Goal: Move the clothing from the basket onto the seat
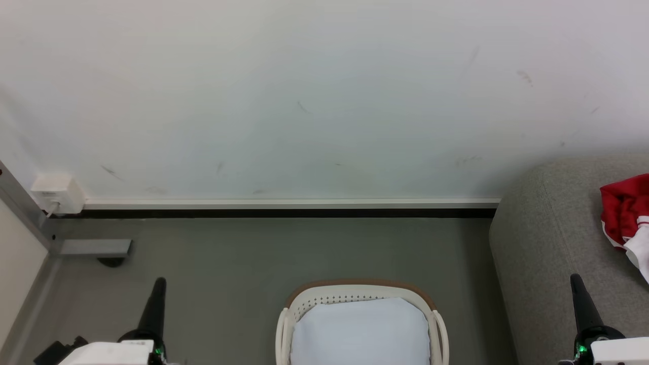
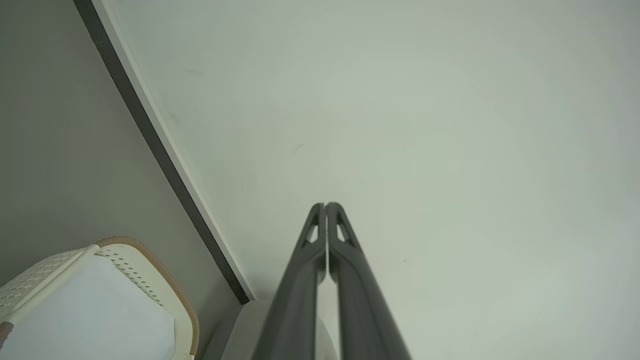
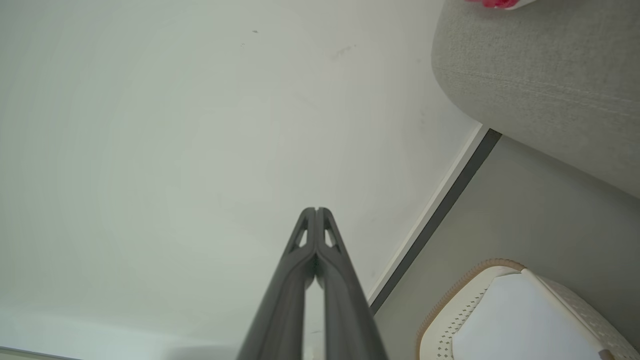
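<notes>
The clothing [image 1: 626,215] lies on the seat [image 1: 547,253], right of the basket [image 1: 361,291].

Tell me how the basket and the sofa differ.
The basket is white perforated plastic with a brown rim; the sofa is grey fabric. The basket is far smaller than the sofa. The sofa bears red clothing; none shows in the basket's pale inside. Both stand on the grey floor by the wall.

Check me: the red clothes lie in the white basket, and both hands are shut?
No: the head view shows the red clothes on the grey sofa, not in the basket. The left hand and right hand are shut.
</notes>
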